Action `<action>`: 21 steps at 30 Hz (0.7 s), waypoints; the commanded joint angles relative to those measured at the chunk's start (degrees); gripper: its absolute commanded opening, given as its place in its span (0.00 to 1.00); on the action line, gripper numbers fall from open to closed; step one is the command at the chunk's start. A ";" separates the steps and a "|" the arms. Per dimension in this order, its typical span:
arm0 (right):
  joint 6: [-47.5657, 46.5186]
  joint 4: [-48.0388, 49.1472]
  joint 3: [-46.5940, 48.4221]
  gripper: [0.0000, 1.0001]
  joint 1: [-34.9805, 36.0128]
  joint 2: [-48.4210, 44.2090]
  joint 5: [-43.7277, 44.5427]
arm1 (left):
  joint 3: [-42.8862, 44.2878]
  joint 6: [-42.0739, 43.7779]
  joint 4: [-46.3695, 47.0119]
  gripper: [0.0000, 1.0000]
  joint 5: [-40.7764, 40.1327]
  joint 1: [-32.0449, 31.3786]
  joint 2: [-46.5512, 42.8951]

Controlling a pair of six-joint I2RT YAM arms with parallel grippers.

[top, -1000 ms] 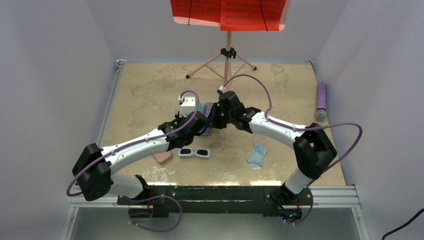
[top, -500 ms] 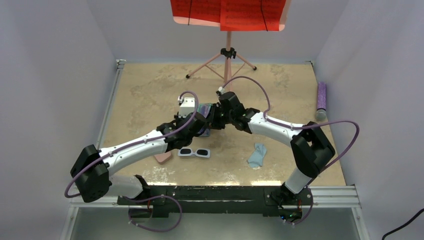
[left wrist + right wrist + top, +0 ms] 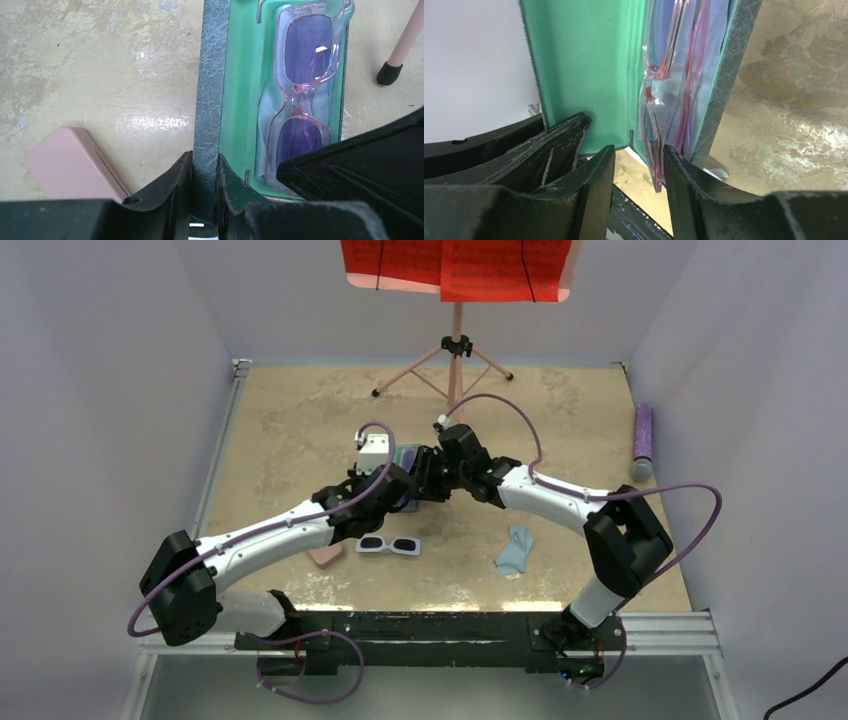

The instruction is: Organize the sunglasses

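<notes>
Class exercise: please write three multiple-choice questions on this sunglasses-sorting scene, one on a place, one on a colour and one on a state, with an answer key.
1. Where do the white-framed sunglasses lie?
A. Inside a case
B. On the table
C. On a shelf

2. What colour is the lining of the grey-blue case that holds the pink sunglasses?
A. Green
B. Red
C. Yellow

3. What is the left gripper doing?
A. Hanging open above the table
B. Clamping the grey-blue case's wall
C. Gripping a bottle

Key:
1 B, the top view shows them lying on the bare tabletop.
2 A, both wrist views show green inside the case.
3 B, the left wrist view shows the wall pinched between its jaws.
</notes>
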 commanded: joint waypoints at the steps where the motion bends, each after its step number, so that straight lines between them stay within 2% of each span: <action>1: -1.85 -3.14 1.30 0.48 0.10 -4.50 1.64 | 1.04 -0.60 2.69 0.00 -3.47 0.12 -1.21; 11: -3.95 -5.52 -1.59 0.59 -0.38 -11.22 10.46 | 0.95 0.90 2.57 0.00 -2.55 0.12 -3.07; 13: -3.66 -2.85 -4.08 0.60 -1.75 -12.22 8.54 | 0.64 1.74 2.71 0.00 -1.68 0.17 -3.90; 17: -0.59 10.26 -11.98 0.60 -6.48 -13.46 -0.35 | -0.48 4.56 3.99 0.00 0.08 0.14 -5.52; 21: 0.35 12.49 -13.62 0.59 -7.71 -10.85 -4.23 | 0.45 5.28 2.67 0.00 -0.77 0.20 -2.80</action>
